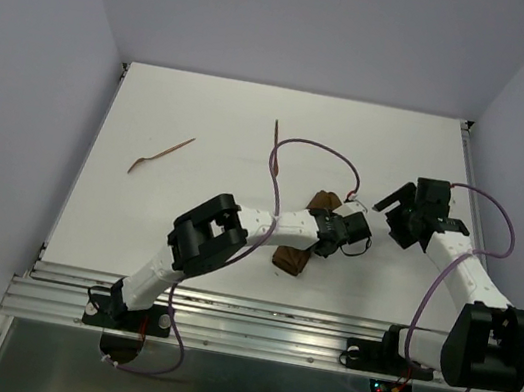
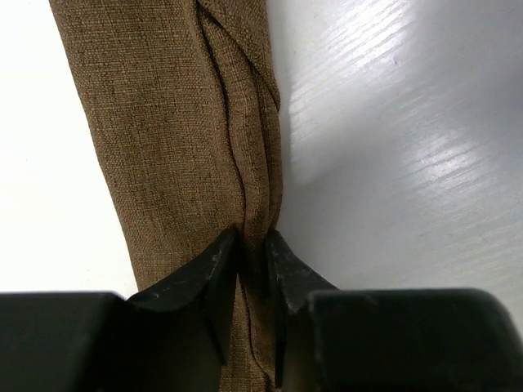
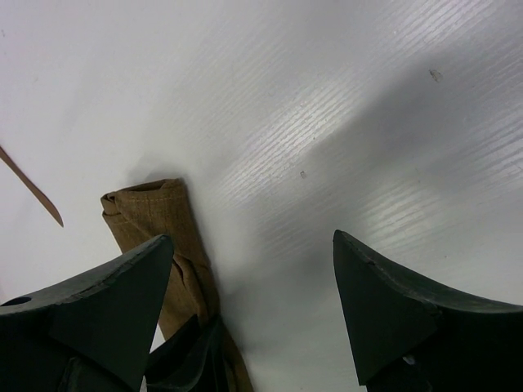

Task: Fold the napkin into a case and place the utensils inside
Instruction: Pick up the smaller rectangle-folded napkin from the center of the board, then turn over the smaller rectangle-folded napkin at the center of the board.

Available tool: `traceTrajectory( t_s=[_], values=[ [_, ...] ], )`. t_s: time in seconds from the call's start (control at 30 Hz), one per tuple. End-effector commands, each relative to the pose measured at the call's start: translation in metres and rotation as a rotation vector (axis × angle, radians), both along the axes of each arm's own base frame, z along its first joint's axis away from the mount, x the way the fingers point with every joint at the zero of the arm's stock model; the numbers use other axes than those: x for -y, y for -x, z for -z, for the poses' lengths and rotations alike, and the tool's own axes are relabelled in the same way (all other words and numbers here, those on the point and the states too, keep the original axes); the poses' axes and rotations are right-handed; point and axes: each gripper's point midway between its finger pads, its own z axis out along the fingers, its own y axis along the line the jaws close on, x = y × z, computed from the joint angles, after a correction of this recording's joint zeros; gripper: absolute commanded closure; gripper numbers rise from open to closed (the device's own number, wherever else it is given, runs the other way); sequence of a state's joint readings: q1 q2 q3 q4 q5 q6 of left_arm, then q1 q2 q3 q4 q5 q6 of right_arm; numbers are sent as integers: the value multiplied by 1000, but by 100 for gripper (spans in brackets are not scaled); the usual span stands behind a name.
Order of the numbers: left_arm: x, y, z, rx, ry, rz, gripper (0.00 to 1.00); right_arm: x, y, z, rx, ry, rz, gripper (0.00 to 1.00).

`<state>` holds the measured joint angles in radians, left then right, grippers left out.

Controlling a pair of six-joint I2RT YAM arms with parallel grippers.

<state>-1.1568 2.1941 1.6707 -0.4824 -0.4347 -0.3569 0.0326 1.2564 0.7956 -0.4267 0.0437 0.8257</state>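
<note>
The napkin (image 1: 291,259) lies folded into a narrow dark brown strip near the table's middle, and its fold ridge fills the left wrist view (image 2: 172,122). My left gripper (image 1: 324,237) sits over the strip, its jaws (image 2: 253,238) shut on the raised ridge of layered cloth. My right gripper (image 1: 389,213) hovers just right of the strip, open and empty (image 3: 253,237), with the strip's end (image 3: 151,208) by its left finger. One reddish-brown utensil (image 1: 160,155) lies far left, another (image 1: 276,129) at the back centre, its tip (image 3: 33,189) visible.
Purple cables (image 1: 316,148) loop over the table from both arms. The white table (image 1: 184,233) ends at a metal rail (image 1: 250,321) along the near side, where the arm bases are bolted. Lilac walls stand on three sides.
</note>
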Motion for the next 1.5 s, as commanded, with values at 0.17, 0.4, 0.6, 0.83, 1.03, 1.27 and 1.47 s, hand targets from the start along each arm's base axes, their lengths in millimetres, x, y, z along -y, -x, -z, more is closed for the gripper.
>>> traceTrajectory(
  t_s=[0.17, 0.4, 0.6, 0.83, 1.03, 1.27, 1.47],
  values=[
    [0, -2, 4, -3, -49, 32, 100, 6, -5, -15, 58, 8, -3, 16],
    [23, 13, -46, -113, 175, 187, 100, 11, -2, -19, 72, 29, 1, 16],
    [39, 28, -80, -237, 365, 287, 100, 15, -1, -37, 125, 64, -12, 16],
    [59, 44, -100, -359, 526, 384, 100, 30, -2, -67, 178, 140, 4, 16],
    [73, 52, -109, -491, 672, 452, 100, 28, -5, -84, 213, 134, -2, 16],
    [74, 38, -103, -616, 806, 474, 100, 26, -6, -87, 214, 129, -10, 16],
    [67, 28, -86, -701, 859, 467, 100, 27, -6, -84, 204, 132, -14, 16]
  ],
)
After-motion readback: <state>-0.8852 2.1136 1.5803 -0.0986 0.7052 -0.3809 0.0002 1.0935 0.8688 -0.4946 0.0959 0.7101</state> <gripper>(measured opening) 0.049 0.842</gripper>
